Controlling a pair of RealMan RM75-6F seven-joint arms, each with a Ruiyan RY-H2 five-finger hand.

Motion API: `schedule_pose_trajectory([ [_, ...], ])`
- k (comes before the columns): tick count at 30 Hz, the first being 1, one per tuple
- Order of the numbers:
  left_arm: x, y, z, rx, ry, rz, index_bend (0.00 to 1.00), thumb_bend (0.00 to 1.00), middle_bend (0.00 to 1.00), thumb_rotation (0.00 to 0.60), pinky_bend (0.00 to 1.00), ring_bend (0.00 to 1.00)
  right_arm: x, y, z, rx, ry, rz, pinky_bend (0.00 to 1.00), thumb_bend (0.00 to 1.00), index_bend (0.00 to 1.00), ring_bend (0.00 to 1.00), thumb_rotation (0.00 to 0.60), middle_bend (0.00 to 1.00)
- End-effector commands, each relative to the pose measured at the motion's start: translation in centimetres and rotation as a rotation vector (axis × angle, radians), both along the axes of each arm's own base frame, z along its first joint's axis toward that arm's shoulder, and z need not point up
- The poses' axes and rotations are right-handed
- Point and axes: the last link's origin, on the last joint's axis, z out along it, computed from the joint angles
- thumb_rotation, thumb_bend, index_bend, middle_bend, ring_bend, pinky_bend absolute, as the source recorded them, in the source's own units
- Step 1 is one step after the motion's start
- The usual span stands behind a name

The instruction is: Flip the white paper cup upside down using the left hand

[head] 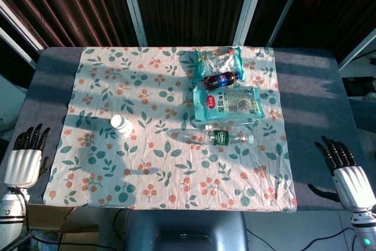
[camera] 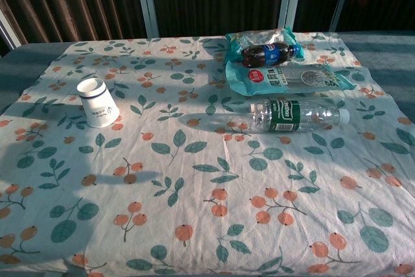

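From overhead, the white paper cup [head: 121, 126] stands base-up on the floral tablecloth [head: 176, 163], out toward nine o'clock from the cloth's middle, its wider mouth down against the fabric. The left hand [head: 23, 160] hovers past the cloth's edge at about eight o'clock, well apart from the cup, fingers straight and spread, holding nothing. The right hand [head: 345, 174] sits at about four o'clock past the cloth's edge, over the grey table [head: 311, 86], fingers likewise spread and empty. A clear water bottle [head: 214, 136] with a green label lies on its side just right of centre. Above it, toward twelve o'clock, a pale blue-green packet [head: 227, 102] lies flat, then a small dark cola bottle [head: 222, 80] on its side, then a crinkled snack bag [head: 218, 61] nearest the far edge.

From the chest camera neither hand shows. The cup [camera: 97, 102] stands at about ten o'clock on the cloth [camera: 194, 212], narrow base on top, tilted slightly, a dark band around its upper part. The water bottle [camera: 295, 115] lies at about two o'clock with its cap pointing right. Just beyond it lies the packet [camera: 292, 77], touching the cola bottle [camera: 269, 54], which rests against the snack bag [camera: 259, 37]. Long shadows cross the cloth
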Motion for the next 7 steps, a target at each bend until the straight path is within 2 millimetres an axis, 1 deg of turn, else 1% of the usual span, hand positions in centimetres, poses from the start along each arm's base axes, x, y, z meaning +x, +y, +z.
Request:
schedule_pose_trajectory([
  [1,0.02,-0.43,0.02,-0.001,-0.054,-0.045,0.0,0.42,0.0,0.6,0.14,0.0,0.08,-0.07,-0.11,-0.002,-0.001,0.005,0.18,0.06,0.0,0.0,0.6,0.0],
  [7,-0.02,-0.62,-0.54,-0.054,-0.065,-0.043,0.0,0.42,0.0,0.6,0.14,0.0,0.04,0.01,-0.09,-0.003,-0.003,0.007,0.18,0.06,0.0,0.0,0.6,0.0],
])
